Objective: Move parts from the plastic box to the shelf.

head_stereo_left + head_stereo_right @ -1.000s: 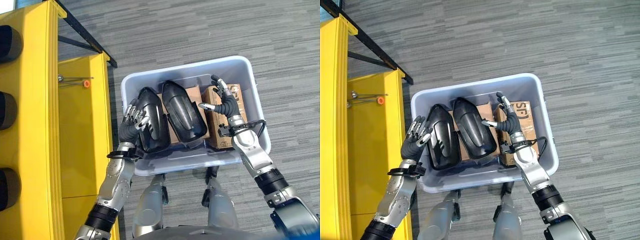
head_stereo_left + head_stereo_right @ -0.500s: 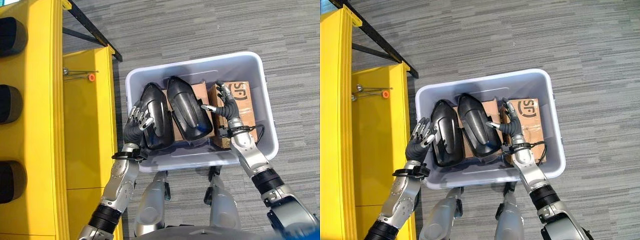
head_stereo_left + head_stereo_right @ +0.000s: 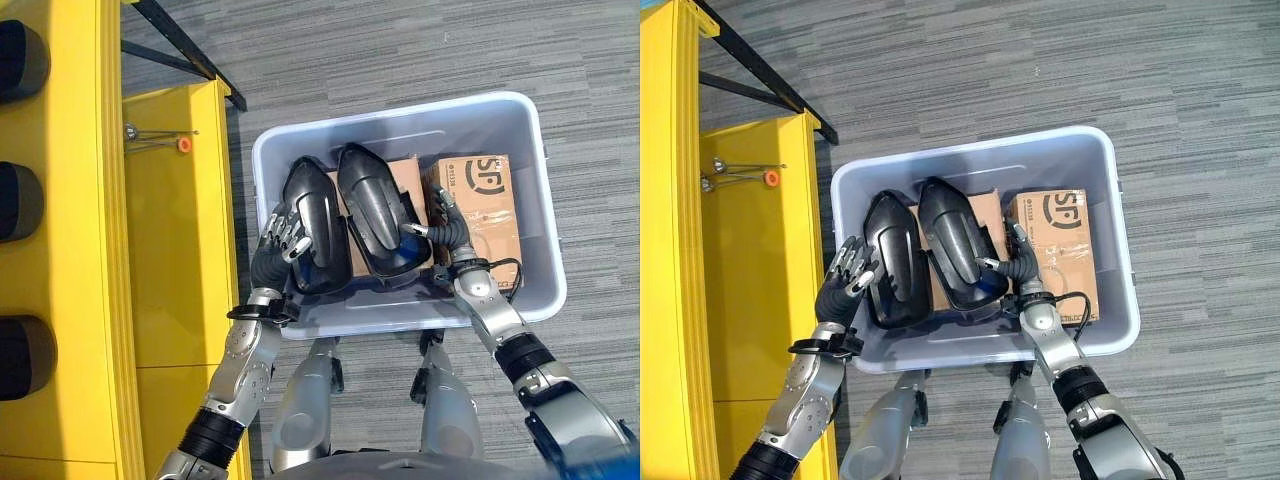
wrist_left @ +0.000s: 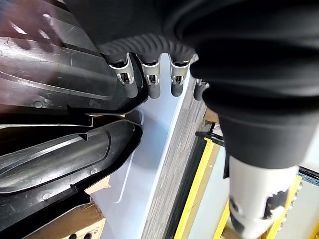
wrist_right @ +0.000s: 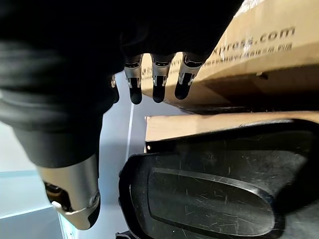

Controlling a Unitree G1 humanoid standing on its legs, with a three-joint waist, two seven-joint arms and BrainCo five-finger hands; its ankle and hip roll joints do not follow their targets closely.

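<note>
My left hand (image 3: 284, 234) rests straight-fingered against one black part (image 3: 318, 240); my right hand (image 3: 1018, 268), fingers loose (thumb seemingly touching), sits beside the other black part (image 3: 952, 256). Both lie on cardboard boxes (image 3: 480, 200) inside the plastic box (image 3: 400, 115); the yellow shelf (image 3: 170, 250) stands alongside.
</note>
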